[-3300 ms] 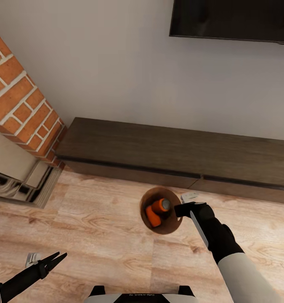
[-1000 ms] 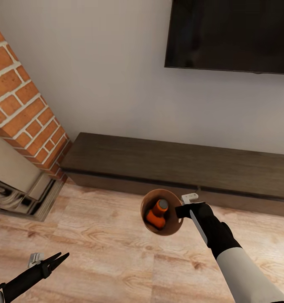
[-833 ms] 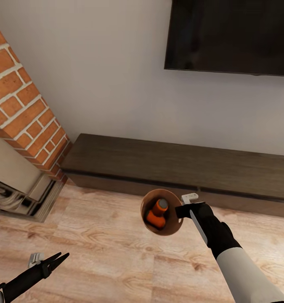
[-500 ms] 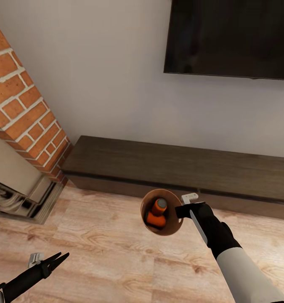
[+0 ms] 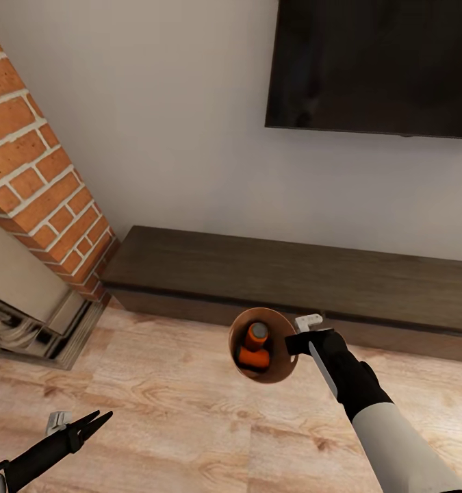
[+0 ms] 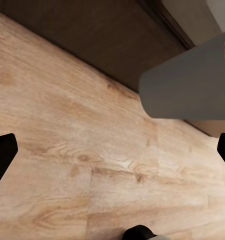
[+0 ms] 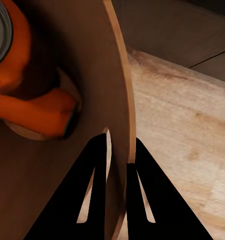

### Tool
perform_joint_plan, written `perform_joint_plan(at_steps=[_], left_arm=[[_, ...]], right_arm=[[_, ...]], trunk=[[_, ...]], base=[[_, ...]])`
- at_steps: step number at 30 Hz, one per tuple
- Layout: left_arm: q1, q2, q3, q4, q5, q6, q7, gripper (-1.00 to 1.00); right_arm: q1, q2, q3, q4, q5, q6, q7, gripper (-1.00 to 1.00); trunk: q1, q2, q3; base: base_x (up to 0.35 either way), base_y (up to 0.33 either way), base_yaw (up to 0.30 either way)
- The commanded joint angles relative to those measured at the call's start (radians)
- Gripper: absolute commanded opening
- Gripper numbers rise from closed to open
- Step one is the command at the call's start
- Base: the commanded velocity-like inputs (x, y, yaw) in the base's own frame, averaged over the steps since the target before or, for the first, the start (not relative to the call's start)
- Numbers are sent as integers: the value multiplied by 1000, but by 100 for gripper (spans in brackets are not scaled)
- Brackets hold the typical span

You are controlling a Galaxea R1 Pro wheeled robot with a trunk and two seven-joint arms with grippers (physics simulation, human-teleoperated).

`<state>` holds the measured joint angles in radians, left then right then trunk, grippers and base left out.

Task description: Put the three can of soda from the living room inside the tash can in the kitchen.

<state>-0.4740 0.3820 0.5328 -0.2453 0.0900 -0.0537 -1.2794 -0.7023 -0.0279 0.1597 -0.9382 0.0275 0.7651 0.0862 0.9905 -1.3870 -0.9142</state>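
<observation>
Your right claw (image 5: 293, 342) is pinched almost closed on the rim of the trash can (image 5: 280, 366); in the right wrist view one black finger (image 7: 95, 185) sits inside the thin copper-brown wall (image 7: 120, 125) and the other outside it. The can is a smooth round bin, held above the light wood plank floor (image 5: 176, 404) just in front of the long dark low cabinet (image 5: 292, 270). Inside it lie two orange soda cans (image 5: 255, 344) with grey tops, one roughly upright and leaning on the other, which lies on its side (image 7: 40, 112). Your left claw (image 5: 94, 420) hangs well away from the cabinet, over bare floor, its slim black fingers spread open and holding nothing. A red brick chimney (image 5: 39, 185) rises at the cabinet's left end, and a black flat television (image 5: 374, 65) hangs on the pale wall above it.
</observation>
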Motion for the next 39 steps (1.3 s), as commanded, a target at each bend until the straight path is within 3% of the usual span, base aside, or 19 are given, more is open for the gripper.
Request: perform_joint_plan(at_steps=[1,39], left_arm=[[0,0,0,0,0,0,0,100],[0,0,0,0,0,0,0,100]], right_arm=[[0,0,-2,-1,-18,0,14,-100],[0,0,0,-1,-18,0,15,-100]], trunk=[[0,0,2],[0,0,65]], base=[[0,0,0],[0,0,0]])
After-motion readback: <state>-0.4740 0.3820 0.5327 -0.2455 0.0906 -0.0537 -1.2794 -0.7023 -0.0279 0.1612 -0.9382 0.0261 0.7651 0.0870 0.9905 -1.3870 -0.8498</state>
